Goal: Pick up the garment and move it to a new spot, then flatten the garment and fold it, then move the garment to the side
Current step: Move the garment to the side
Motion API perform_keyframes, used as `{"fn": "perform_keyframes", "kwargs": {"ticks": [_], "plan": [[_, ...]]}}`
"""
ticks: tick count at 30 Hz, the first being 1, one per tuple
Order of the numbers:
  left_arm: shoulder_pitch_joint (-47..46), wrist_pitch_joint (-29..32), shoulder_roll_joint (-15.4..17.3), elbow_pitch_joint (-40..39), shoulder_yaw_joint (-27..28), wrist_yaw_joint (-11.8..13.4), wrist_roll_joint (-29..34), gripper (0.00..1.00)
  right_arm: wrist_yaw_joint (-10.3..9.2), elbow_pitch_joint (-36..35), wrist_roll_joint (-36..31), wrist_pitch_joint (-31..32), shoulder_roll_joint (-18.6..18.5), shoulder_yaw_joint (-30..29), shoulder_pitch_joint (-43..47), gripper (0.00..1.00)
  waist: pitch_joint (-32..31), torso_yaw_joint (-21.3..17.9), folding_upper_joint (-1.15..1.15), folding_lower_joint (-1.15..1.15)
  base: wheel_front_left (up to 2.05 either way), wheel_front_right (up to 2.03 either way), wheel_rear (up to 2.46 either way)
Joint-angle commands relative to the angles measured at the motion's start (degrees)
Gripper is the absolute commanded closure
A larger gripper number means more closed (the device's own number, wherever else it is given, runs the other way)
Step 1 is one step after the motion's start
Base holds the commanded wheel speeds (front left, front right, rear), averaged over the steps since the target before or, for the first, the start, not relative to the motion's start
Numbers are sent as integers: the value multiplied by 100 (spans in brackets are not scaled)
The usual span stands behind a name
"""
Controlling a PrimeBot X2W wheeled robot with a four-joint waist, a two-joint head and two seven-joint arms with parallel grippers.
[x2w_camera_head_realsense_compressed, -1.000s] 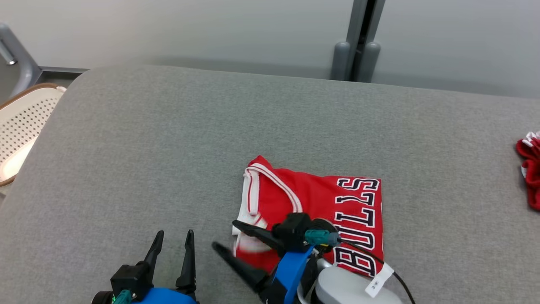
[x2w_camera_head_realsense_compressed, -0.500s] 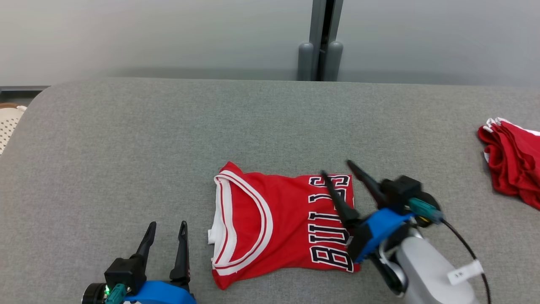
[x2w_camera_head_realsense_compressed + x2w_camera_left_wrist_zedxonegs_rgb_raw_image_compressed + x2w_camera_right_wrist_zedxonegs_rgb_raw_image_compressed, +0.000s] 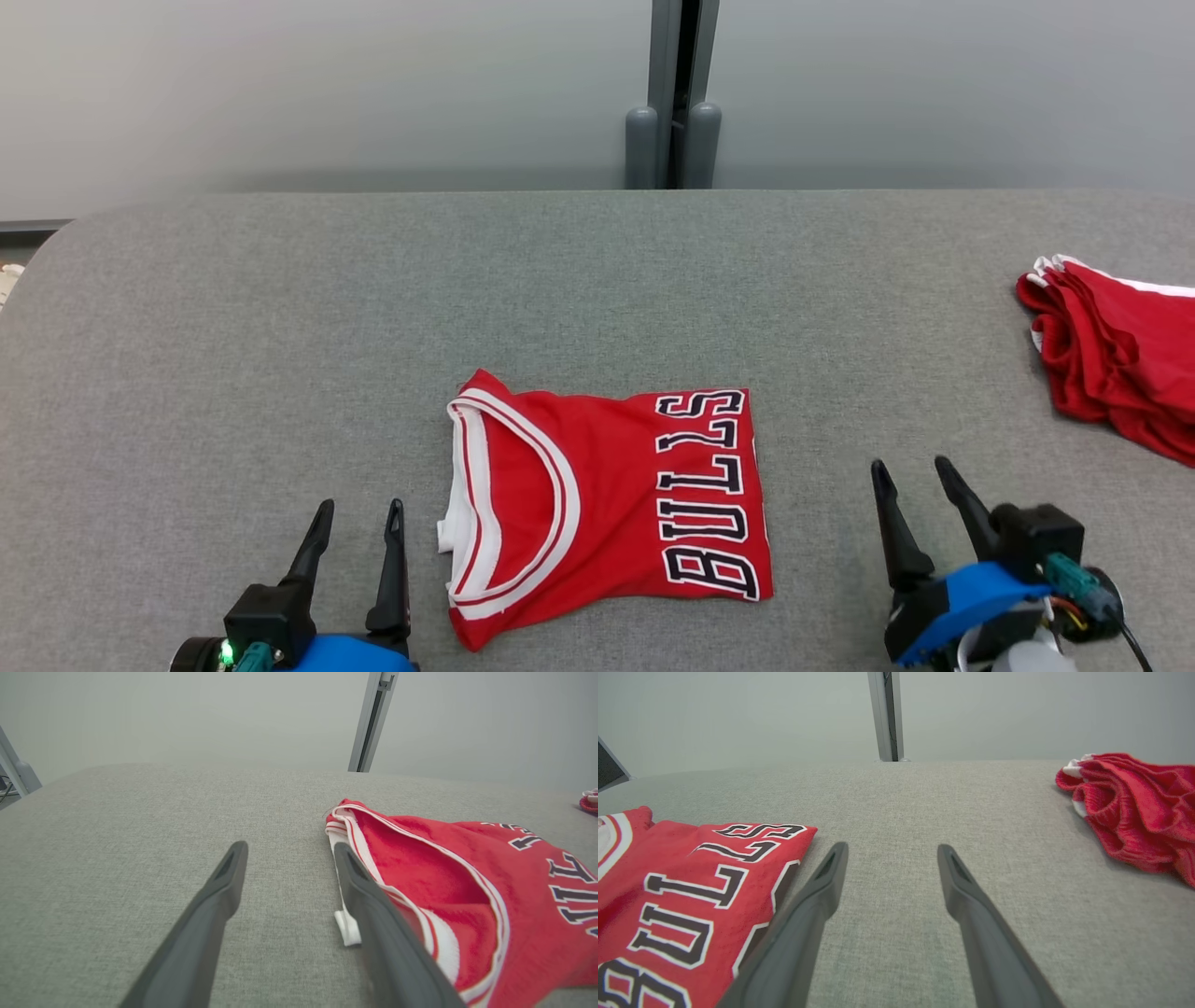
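You had the folded red shirt (image 3: 607, 504) lying flat on the gray tabletop (image 3: 280, 327), between your left tool (image 3: 360, 506) and your right tool (image 3: 909, 464), and both tools stood spread wide apart with nothing in them.

Left pincer (image 3: 359, 511) and right pincer (image 3: 910, 471) hover low, both spread wide, holding nothing.

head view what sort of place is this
Probably an indoor garment-folding workstation: a grey fabric-covered table, a folded red Bulls jersey on it, a crumpled red garment nearby, plain wall panels behind.
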Motion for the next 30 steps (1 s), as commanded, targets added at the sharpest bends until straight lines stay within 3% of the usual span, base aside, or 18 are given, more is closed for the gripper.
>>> {"fn": "perform_keyframes", "kwargs": {"ticks": [1,9,14,21,27,28,29,30], "plan": [[97,0,1,-81,11,45,55,0,0,-35,101,-23,9,-64,223,0,-32,-26,0,0,0,0,0],[210,0,1,-89,-76,76,83,0,0,6,239,-24,10,-11,304,0,-57,-49,0,0,0,0,0],[90,0,1,-69,-149,50,91,0,0,71,452,-24,12,513,-37,0,8,41,0,0,0,0,0],[-40,0,1,27,-378,-6,-5,0,0,888,860,-20,-4,1486,-667,0,113,362,0,0,0,0,0],[-14,0,1,53,-422,-22,-12,0,0,2192,563,188,-1,1466,-1078,0,166,612,0,0,0,0,0],[3,1,0,56,-409,-26,-8,0,0,2316,623,207,-1,1527,-1073,13,172,631,0,0,0,0,0],[16,1,0,63,-391,-31,-1,0,0,2422,656,202,0,1609,-1081,61,179,642,0,0,0,0,0],[24,1,0,69,-374,-35,9,0,1,2499,700,194,6,1693,-1092,100,181,641,0,0,0,0,0]]}}
